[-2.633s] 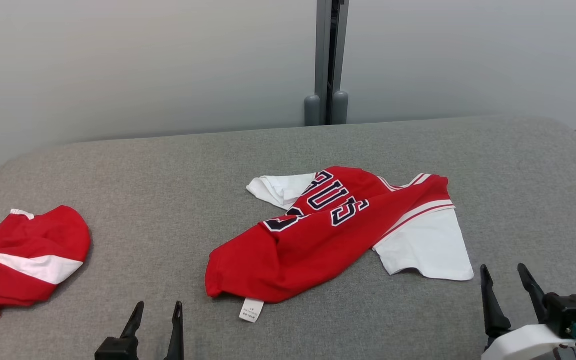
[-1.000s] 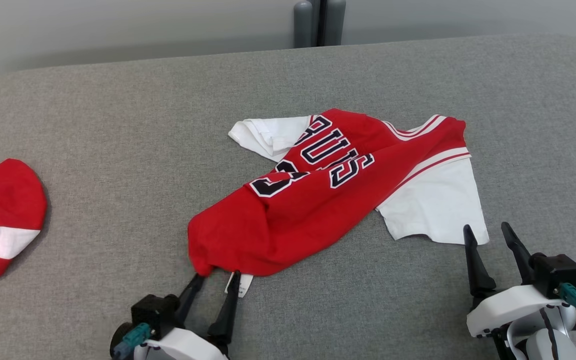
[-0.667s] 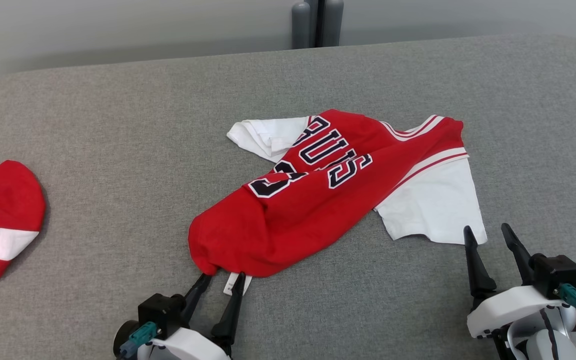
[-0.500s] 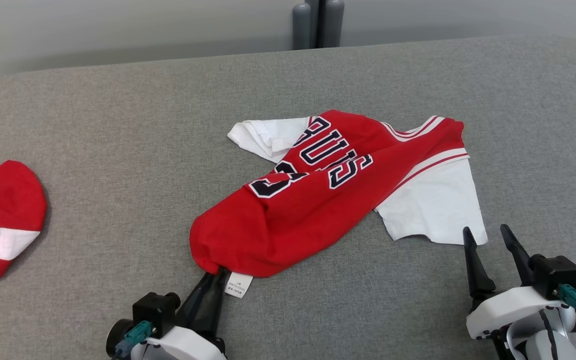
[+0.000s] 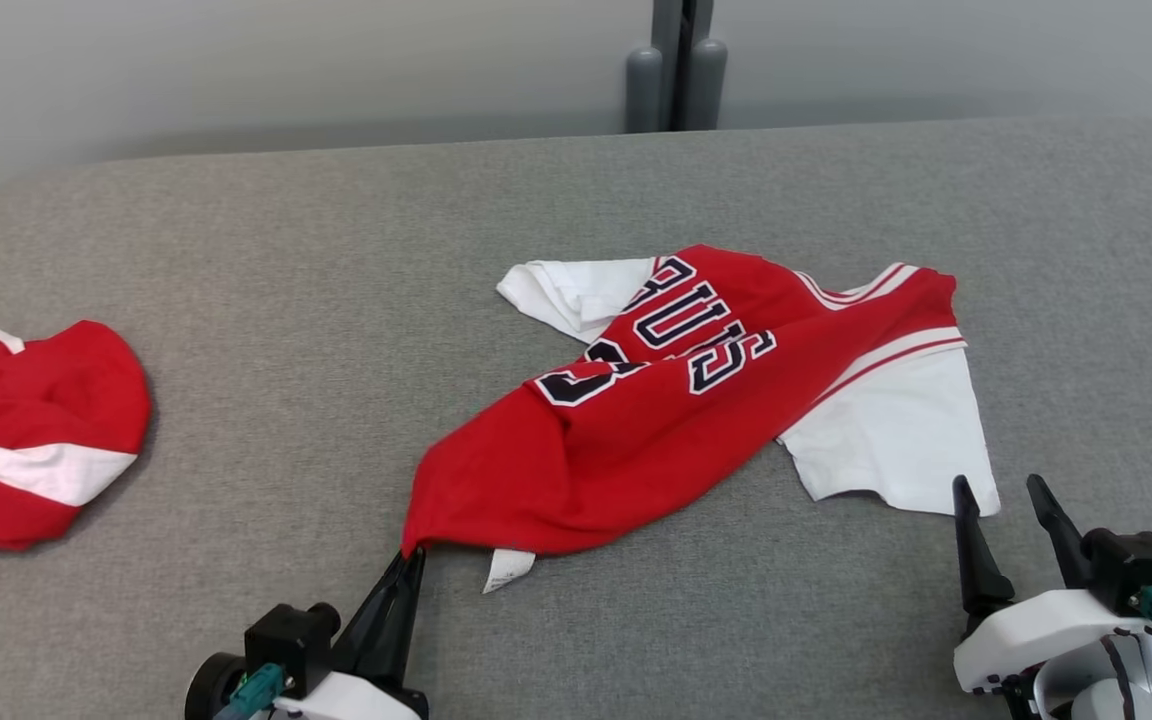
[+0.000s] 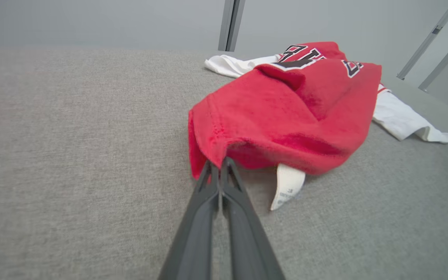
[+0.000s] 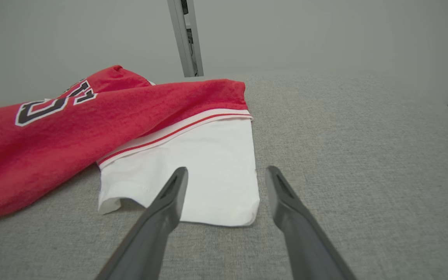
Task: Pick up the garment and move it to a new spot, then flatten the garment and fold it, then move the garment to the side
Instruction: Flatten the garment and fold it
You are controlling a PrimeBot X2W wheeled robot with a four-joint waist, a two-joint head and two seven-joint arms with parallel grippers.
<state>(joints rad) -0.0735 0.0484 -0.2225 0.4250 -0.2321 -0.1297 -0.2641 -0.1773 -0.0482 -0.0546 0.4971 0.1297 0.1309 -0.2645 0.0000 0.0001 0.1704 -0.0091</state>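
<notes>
Jersey (image 5: pixel 656 440), red with white sleeves, lies crumpled near the middle of the grey padded surface (image 5: pixel 286 280). Step in hand: the pick-up. Left gripper (image 5: pixel 412 556) has its jaws pinched shut on the near hem corner, beside the care label (image 5: pixel 508 570). Right gripper (image 5: pixel 998 488) hovers, jaws wide, at the white sleeve (image 5: pixel 896 440), gripping nothing. Next, likely: right closes on the sleeve, then both lift evenly. Second red garment (image 5: pixel 36 430) sits far left, well apart; nothing obstructs.
</notes>
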